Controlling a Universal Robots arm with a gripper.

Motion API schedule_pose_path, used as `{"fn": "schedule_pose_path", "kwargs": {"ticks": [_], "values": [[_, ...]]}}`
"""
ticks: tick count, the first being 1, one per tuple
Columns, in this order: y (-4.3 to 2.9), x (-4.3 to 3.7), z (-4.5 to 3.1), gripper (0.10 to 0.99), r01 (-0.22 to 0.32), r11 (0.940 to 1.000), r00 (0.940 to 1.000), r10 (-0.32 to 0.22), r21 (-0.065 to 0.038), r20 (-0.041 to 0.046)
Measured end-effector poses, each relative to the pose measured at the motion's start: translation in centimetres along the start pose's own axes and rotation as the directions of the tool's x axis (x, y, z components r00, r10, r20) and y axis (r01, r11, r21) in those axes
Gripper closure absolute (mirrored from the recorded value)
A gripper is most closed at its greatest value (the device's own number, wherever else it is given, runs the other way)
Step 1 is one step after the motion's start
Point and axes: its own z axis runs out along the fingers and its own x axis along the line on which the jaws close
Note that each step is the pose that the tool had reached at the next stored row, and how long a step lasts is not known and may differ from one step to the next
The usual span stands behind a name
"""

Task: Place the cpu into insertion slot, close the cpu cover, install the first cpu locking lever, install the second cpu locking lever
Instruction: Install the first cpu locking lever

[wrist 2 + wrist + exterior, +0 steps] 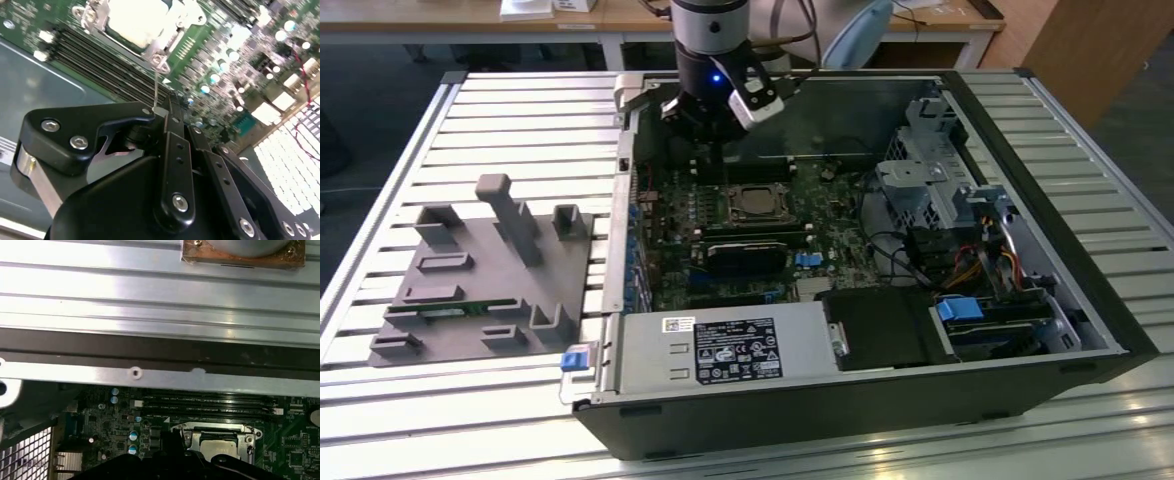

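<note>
Exterior view: open computer case [854,410] lying on a slatted metal worktop [454,420]. The arm comes down from the upper centre of the frame, with the claw [703,155] inside the case, low over the board [680,250].

- The cpu [754,205] sits in the slot [730,207], near the middle of the board and just toward the exterior view's right of the claw, lower in the frame.
- A grey moulded jig [480,280] stands on the worktop at the exterior view's left, close beside the case.
- The labelled power-supply box [720,350] sits along the case's near edge.

Second wrist view:
- The claw [162,111] is clenched, its black fingers [172,145] drawn together at the tips.
- A thin wire lever [156,85] runs from a corner of the socket to the fingertips, and its end meets them. Cannot tell whether it is pinched or only touched.
- The cover [167,37] lies down around the cpu [135,20], whose pale face shows through the window.
- Long memory slots [110,65] run beside the socket.

First wrist view: the cpu [218,444] is seated with the cover [215,428] framing it. The memory slots [210,407] lie between the socket and the case's metal wall [150,372].
</note>
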Motion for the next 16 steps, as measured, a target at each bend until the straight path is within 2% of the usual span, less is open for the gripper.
{"fn": "schedule_pose_path", "kwargs": {"ticks": [4,6,16], "values": [[-0.05,-1.47,0.11,0.98,0.0,1.0,1.0,0.0,0.0,-0.0021],[-0.07,-1.96,0.18,0.98,0.0,1.0,1.0,0.0,0.0,-0.0026],[-0.08,-2.12,0.22,0.98,0.0,1.0,1.0,0.0,0.0,-0.0026]]}}
